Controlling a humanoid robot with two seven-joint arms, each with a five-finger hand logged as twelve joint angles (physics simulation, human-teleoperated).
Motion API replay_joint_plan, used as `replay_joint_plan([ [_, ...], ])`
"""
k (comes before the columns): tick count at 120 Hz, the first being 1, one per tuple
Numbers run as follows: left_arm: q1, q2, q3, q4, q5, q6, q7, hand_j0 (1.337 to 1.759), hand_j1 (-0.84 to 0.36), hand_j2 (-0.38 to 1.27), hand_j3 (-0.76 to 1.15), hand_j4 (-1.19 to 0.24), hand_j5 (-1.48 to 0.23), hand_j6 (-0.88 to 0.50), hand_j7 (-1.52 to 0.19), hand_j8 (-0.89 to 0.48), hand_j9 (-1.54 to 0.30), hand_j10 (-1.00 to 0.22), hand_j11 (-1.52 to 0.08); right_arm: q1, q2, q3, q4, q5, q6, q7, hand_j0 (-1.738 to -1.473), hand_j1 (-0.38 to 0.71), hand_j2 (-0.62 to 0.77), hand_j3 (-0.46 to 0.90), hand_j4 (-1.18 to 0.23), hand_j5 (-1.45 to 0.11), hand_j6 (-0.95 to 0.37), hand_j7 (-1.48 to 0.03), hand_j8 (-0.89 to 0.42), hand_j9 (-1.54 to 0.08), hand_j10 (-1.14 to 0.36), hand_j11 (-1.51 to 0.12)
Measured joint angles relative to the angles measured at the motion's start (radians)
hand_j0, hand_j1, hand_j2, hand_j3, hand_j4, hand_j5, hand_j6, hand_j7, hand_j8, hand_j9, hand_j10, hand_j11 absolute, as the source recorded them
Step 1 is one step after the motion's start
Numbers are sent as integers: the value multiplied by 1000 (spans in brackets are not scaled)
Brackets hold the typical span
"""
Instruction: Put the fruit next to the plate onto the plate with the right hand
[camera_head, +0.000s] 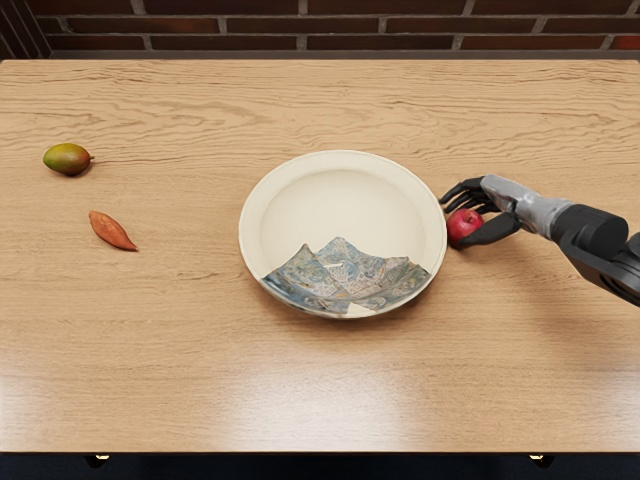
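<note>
Right hand (478, 212) has its fingers wrapped round the red apple (462, 225). It's sitting right beside the plate (255, 200), on the table (320, 380)

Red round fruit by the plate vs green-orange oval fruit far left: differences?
Round red fruit: single colour; green-orange oval fruit: two-toned. Red one sits beside the cream plate, in the right hand's grasp; oval one lies far off, untouched. Both on the wooden table.

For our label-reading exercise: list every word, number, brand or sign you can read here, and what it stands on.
None: no text can be read. The plate carries only a blue-grey pattern, no letters; the red apple, the mango and the wooden table are unmarked.
</note>
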Motion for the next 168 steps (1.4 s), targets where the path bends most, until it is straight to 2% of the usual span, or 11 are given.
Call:
replay_joint_plan([
  [11, 0, 0, 0, 0, 0, 0, 0, 1658, 69, 47, 0, -233, -303, -233, -303, -233, -304, -233, -304, 0, -4, 1, 1, 3, 2, 0, -1657, 244, 22, 0, -522, -693, -528, -684, -355, -691, -416, -692],
  [55, 0, 0, 1, 0, 0, 0, 0, 1658, 69, 47, 0, -233, -303, -233, -303, -233, -303, -233, -303, 2, -28, 8, 5, 37, 16, 0, -1658, 244, 165, 0, -566, -762, -597, -747, -397, -761, -451, -755],
  [85, 0, 0, 1, 0, 0, 0, 0, 1658, 69, 47, 0, -233, -303, -233, -303, -233, -303, -233, -303, 12, -63, 12, 12, 66, 44, -2, -1657, 236, 188, 0, -582, -788, -607, -770, -400, -786, -457, -777],
  [129, 0, 0, 1, 0, 0, 0, 0, 1658, 69, 47, 0, -233, -303, -233, -303, -233, -303, -233, -303, 63, -168, 74, 77, 176, 192, -2, -1658, 256, 250, 0, -590, -799, -604, -781, -403, -789, -460, -776],
  [168, 0, 0, 0, 0, 0, 0, 1, 1658, 69, 47, 0, -233, -303, -233, -303, -233, -303, -233, -303, 96, -177, 107, 103, 238, 291, -1, -1658, 262, 256, 0, -593, -806, -599, -787, -402, -794, -457, -783],
])
